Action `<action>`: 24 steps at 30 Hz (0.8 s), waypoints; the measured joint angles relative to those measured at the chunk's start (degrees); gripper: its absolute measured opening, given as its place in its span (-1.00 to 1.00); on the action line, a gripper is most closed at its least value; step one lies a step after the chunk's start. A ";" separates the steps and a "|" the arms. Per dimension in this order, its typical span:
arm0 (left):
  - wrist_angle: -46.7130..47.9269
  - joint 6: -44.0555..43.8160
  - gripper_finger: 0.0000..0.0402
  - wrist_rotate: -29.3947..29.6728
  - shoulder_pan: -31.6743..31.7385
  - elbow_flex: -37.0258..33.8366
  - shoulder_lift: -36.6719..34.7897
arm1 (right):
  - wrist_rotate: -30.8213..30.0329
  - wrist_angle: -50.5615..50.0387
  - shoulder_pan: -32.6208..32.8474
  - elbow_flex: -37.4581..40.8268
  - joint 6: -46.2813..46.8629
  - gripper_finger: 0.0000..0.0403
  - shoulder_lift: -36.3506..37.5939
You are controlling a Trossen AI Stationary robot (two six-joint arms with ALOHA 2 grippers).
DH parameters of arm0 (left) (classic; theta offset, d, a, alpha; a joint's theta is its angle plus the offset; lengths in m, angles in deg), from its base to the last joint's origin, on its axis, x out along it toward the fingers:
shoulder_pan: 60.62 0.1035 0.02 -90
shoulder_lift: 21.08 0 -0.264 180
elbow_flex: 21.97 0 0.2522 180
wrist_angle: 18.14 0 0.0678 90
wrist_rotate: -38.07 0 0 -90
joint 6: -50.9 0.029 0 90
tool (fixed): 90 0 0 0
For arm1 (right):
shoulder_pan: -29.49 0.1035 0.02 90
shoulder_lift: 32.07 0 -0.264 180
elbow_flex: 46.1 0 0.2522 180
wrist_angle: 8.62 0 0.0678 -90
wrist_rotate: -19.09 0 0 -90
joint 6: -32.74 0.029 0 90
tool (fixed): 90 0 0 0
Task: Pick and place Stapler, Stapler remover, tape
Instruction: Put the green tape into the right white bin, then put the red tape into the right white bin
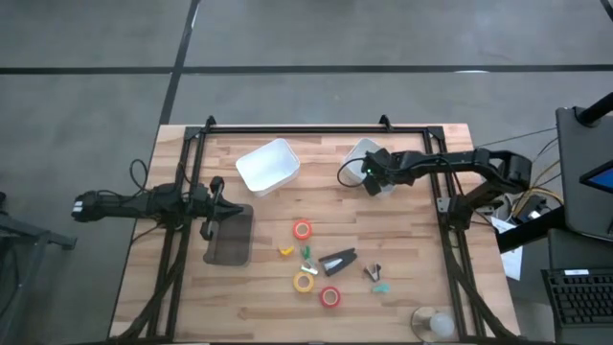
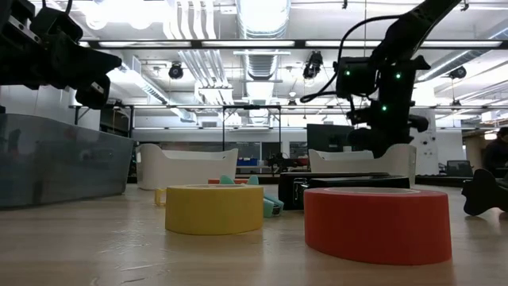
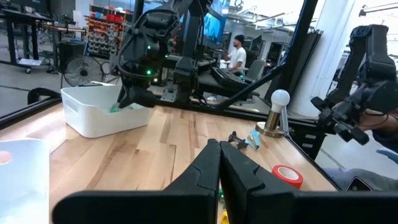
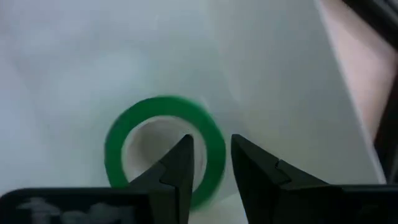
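My right gripper [image 4: 211, 155] hangs open inside the right-hand white bin [image 1: 362, 153], fingers pointing down. The green tape roll [image 4: 165, 149] lies blurred below them. One finger stands over its hole and the other outside its wall, with white showing on both sides. The black stapler [image 1: 337, 261] lies on the table between the orange [image 1: 303, 229], yellow [image 1: 305, 282] and red [image 1: 330, 296] tape rolls. Small claw-shaped removers [image 1: 285, 251] [image 1: 382, 287] lie around it. My left gripper [image 3: 219, 155] is shut, waiting above the dark grey bin [image 1: 230, 237] at the table's left.
A second white bin [image 1: 268, 165] sits tilted at the far middle of the table. A white ball on a round base [image 1: 431, 324] stands at the near right corner. A black frame runs round the table's edges. A person [image 3: 236, 53] sits in the room beyond.
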 joint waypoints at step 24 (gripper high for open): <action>0.00 0.02 -0.94 0.01 0.00 0.00 0.00 | 20.37 25.64 30.07 -2.90 -12.32 -0.04 6.72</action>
